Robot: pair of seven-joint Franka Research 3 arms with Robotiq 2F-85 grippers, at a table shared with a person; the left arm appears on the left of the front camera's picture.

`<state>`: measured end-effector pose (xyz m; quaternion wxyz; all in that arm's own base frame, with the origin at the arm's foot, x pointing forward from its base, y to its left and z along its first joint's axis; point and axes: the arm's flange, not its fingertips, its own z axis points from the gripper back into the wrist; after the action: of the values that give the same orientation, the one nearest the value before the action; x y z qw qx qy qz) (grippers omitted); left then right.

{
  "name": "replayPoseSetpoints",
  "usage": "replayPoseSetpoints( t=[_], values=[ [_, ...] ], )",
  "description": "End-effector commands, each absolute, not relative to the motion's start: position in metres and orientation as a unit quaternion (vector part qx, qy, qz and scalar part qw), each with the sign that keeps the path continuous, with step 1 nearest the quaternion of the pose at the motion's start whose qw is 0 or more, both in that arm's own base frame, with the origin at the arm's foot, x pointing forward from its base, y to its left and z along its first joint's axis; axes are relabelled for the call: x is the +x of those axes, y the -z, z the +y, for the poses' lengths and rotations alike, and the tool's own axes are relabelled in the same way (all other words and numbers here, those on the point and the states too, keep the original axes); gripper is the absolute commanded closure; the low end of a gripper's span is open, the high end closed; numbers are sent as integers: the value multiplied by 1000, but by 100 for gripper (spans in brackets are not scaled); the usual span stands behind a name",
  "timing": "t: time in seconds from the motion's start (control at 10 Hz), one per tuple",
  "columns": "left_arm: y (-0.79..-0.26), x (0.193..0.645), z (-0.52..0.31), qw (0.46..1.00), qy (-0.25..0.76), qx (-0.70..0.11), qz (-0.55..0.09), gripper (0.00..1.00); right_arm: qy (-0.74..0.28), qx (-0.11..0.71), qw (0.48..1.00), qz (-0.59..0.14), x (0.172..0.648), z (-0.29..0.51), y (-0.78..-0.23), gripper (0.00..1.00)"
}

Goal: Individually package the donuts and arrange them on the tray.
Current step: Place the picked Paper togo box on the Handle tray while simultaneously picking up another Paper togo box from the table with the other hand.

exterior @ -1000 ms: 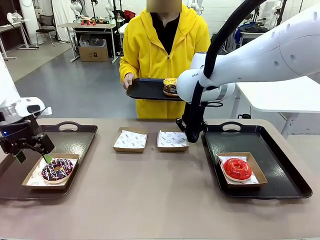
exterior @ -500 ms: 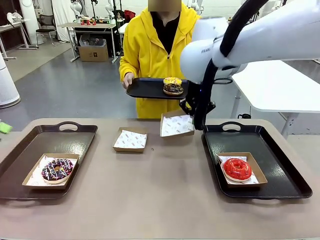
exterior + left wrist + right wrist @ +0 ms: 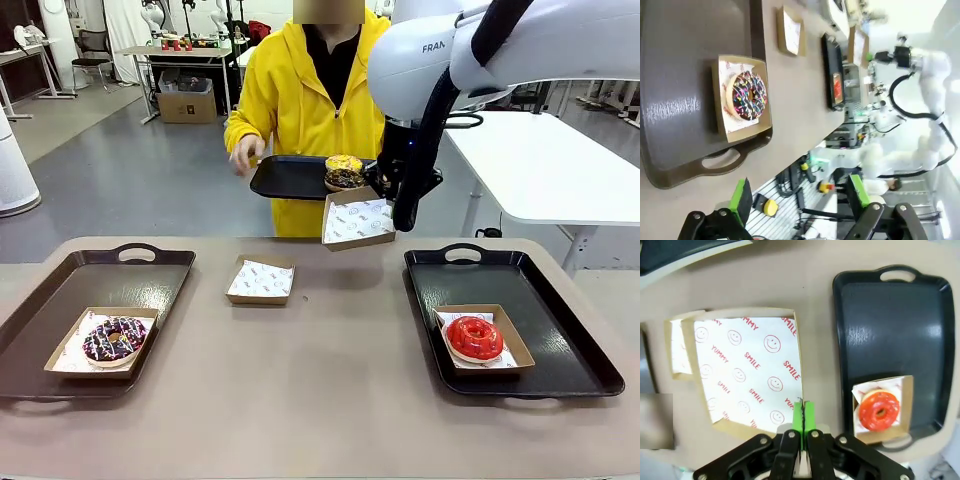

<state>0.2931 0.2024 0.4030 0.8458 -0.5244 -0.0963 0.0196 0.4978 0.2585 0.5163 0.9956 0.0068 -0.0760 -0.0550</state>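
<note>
Donut [image 3: 474, 337]: glossy red ring

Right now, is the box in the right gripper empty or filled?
Empty: the right gripper pinches the edge of the box, whose printed liner lies bare, with no donut on it.

Right arm [image 3: 520, 50]: white, reaching in high from the right side, wrist turned downward. Right gripper [image 3: 390, 208]: green pads pinched together on the rim of a cardboard box [image 3: 357, 221], which hangs tilted in the air. Left gripper [image 3: 800, 197]: fingers spread wide apart, holding nothing.
</note>
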Motion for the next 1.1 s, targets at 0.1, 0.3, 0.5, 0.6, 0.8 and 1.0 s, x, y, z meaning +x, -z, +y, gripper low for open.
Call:
replayPoseSetpoints(
  t=[0.1,0.3,0.5,0.6,0.8,1.0],
  values=[
    [-380,332,246,814,-68,-570,-87,1,74,4,996,-52,519,264,-514,100],
    [-381,320,229,823,-63,-558,-83,1,67,-6,996,-50,533,263,-504,100],
    [-381,320,229,823,-63,-558,-83,1,60,4,996,-60,515,259,-509,100],
    [-381,320,229,823,-63,-558,-83,1,60,4,996,-60,515,259,-509,100],
    [-381,320,229,823,-63,-558,-83,1,60,4,996,-60,515,259,-509,100],
    [-381,320,229,823,-63,-558,-83,1,60,4,996,-60,515,259,-509,100]
  ],
)
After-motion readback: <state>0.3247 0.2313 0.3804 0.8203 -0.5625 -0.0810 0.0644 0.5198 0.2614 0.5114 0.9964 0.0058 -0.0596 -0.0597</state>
